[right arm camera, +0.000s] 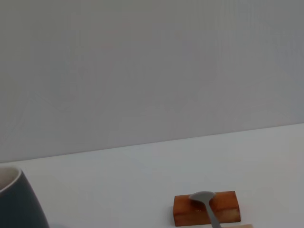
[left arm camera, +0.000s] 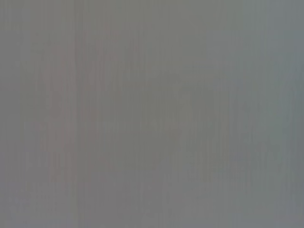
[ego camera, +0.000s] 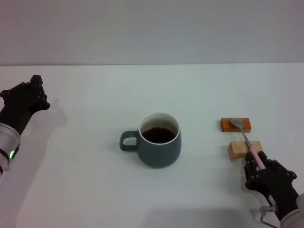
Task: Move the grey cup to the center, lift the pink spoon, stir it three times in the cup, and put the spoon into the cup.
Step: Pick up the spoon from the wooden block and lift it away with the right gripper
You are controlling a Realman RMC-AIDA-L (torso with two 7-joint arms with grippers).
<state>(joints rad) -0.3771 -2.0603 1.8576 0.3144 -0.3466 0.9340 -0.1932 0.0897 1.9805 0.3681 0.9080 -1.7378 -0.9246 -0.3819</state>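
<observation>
The right gripper [ego camera: 255, 164] sits at the pink spoon [ego camera: 249, 143] handle's near end — whether its fingers have clamped on it cannot be told. The spoon lies across two wooden blocks [ego camera: 235, 125], bowl on the darker far one. The grey cup [ego camera: 159, 140] stands mid-table [ego camera: 95, 99], holding dark liquid — handle toward the left gripper [ego camera: 26, 97], parked far left.

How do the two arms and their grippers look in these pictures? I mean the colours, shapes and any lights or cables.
Both grippers are matte black with chunky, knobbly fingers. The left gripper joins a pale silver-white round wrist that bears a small green light. The right gripper is also black, and its wrist segment at the picture's corner is pale too. A thin clear or light loop, perhaps a cable, shows beside the right wrist.
</observation>
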